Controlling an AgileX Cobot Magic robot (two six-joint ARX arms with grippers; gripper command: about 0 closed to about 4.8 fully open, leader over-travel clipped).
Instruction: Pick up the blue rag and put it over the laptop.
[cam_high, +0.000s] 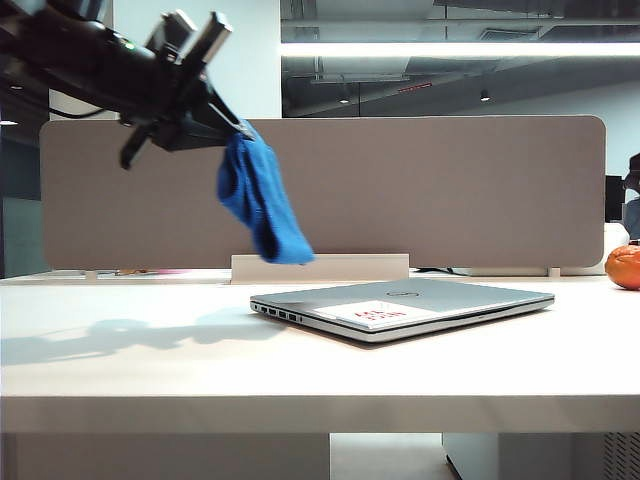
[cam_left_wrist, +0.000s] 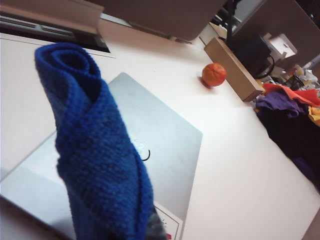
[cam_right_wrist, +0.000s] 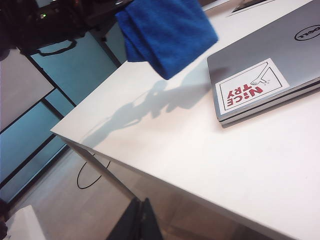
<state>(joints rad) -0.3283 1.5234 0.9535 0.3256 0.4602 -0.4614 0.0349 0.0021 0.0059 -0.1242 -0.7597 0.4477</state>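
The blue rag (cam_high: 258, 200) hangs in the air from my left gripper (cam_high: 238, 128), which is shut on its top corner, high at the left of the exterior view. Its lower end dangles above and just left of the laptop (cam_high: 420, 300). The laptop lies closed on the white table (cam_high: 150, 370), silver-grey, with a white sticker (cam_high: 375, 314) in red print. In the left wrist view the rag (cam_left_wrist: 95, 150) hides most of the gripper (cam_left_wrist: 135, 234), with the laptop (cam_left_wrist: 165, 145) beneath. My right gripper (cam_right_wrist: 141, 220) is shut and empty, off the table's edge, facing the rag (cam_right_wrist: 165, 30) and laptop (cam_right_wrist: 270, 60).
An orange (cam_high: 624, 266) sits at the table's far right. A grey partition panel (cam_high: 400, 190) and a low white block (cam_high: 320, 267) stand behind the laptop. A cardboard box (cam_left_wrist: 232, 67) and a pile of clothes (cam_left_wrist: 295, 110) lie beyond the orange.
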